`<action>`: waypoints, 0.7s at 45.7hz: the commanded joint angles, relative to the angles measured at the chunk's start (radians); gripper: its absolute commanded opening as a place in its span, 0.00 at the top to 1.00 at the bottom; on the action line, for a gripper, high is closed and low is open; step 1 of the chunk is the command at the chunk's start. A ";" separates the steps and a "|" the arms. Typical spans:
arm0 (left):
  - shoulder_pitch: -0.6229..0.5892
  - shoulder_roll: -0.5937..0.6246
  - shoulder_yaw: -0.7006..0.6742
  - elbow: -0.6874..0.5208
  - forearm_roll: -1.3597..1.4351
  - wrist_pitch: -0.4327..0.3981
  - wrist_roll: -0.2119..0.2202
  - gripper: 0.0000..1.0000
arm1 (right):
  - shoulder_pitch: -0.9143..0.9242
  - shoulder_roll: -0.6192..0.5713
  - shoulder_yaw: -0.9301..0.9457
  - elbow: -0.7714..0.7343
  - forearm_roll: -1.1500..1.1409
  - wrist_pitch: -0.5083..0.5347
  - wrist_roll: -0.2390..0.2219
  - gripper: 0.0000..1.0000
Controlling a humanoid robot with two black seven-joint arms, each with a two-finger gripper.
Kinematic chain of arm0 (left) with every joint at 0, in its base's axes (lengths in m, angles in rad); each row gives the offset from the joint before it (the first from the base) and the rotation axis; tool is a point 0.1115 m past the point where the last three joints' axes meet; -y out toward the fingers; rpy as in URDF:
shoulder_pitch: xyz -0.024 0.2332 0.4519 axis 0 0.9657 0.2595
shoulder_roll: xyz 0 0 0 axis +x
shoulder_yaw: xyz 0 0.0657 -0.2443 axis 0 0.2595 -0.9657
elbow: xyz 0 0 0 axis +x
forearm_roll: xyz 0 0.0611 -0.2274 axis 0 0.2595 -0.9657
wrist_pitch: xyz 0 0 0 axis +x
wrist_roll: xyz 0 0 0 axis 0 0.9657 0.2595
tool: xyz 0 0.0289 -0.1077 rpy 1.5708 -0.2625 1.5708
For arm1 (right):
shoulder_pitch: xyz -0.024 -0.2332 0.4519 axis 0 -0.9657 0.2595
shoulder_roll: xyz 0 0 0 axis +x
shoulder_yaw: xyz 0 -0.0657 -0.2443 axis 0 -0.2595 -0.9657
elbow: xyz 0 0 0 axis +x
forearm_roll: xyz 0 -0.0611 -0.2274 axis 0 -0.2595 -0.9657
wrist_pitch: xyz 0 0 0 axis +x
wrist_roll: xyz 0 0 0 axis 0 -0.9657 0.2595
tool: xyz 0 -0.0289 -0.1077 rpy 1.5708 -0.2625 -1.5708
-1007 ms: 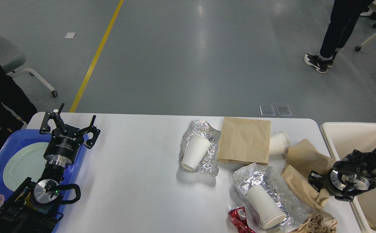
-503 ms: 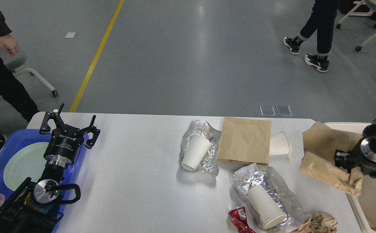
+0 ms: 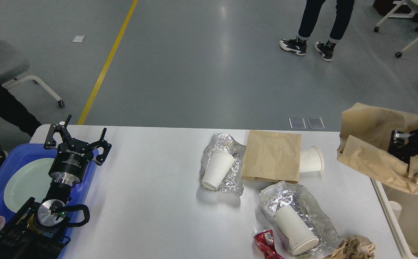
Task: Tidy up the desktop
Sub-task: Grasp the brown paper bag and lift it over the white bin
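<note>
The right gripper (image 3: 404,144), raised over the bin (image 3: 392,205), clenches a crumpled paper bag (image 3: 370,151); left gripper (image 3: 77,138) fingers spread above the tray (image 3: 0,172).

A large white rectangular tabletop with rounded corners (image 3: 151,201) stretches nearly the full width of the head view, its smooth, plain surface level and evenly lit. The stretch between the blue tray and the foil lies bare and unmarked, showing only soft shadows. The far edge runs straight against a grey floor, curving at both far corners; the near edge runs out of view at the bottom. The right half of the surface is partly covered, and its right edge is only partly visible, so its near right corner cannot be made out.
</note>
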 commanded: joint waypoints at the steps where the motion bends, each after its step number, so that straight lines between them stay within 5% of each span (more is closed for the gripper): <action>1: 0.000 0.000 0.000 0.000 0.000 0.000 0.000 0.01 | 0.047 -0.006 -0.037 0.015 -0.009 0.010 -0.006 1.00; 11: 0.000 0.000 0.000 0.000 0.000 0.000 0.000 0.01 | -0.053 -0.109 -0.034 -0.058 -0.041 -0.087 -0.008 1.00; 19: 0.000 0.000 0.000 0.000 0.000 0.000 0.000 0.01 | -0.286 -0.212 -0.002 -0.270 -0.040 -0.211 -0.006 1.00; 32: 0.000 0.000 0.000 0.000 0.000 0.000 0.000 0.01 | -0.978 -0.281 0.475 -0.785 -0.026 -0.369 -0.014 1.00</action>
